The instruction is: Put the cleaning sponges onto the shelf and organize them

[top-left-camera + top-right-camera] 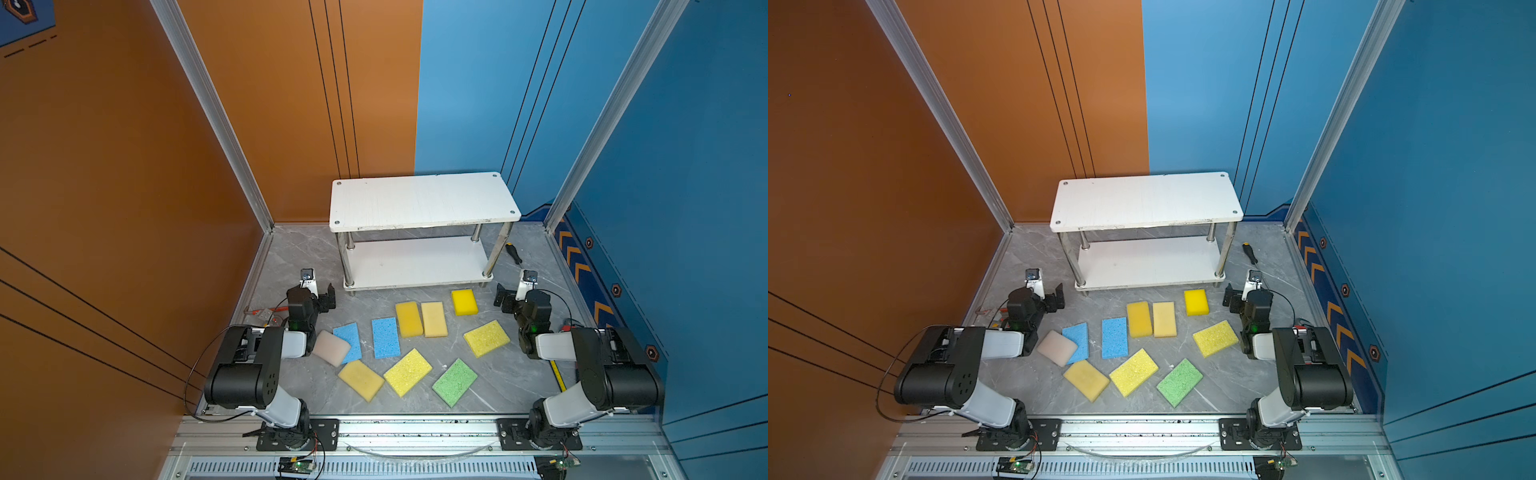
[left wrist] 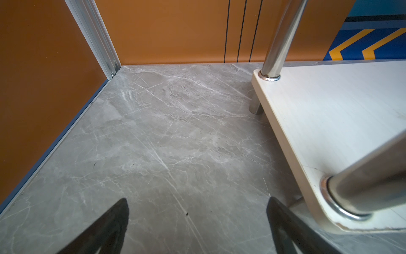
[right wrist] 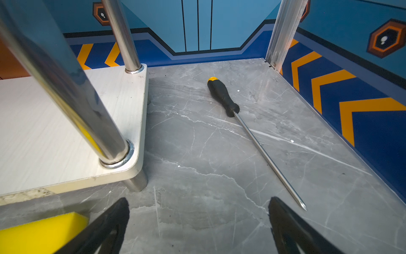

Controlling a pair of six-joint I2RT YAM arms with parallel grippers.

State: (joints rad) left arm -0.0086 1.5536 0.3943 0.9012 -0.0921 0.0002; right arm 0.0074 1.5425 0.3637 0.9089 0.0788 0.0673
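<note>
Here, reading the table [image 1: 519,374] as a dial with twelve at the back wall, both arms are folded up. The left arm [image 1: 249,365] rises from its base at seven, its elbow pushed outward toward eight. Its forearm doubles back inward and its wrist points toward twelve. The right arm [image 1: 615,365] mirrors it from five, with its elbow out toward four.

The left gripper [image 1: 328,297] hangs low at about ten, by the shelf's front corner. Its fingers are spread wide over bare table in the left wrist view [image 2: 197,202] and hold nothing. The right gripper [image 1: 503,297] sits at about two, equally spread and empty [image 3: 198,201]. A screwdriver [image 3: 222,96] lies just beyond it on the table.

The shelf [image 1: 424,199] stands at twelve with both boards bare. All ten sponges [image 1: 407,372] lie scattered at the dial's centre and toward six, between the arms. The bright yellow sponge [image 1: 464,302] lies near the right gripper. The whitish-pink sponge [image 1: 331,348] overlaps a blue sponge [image 1: 351,338] just beside the left forearm.
</note>
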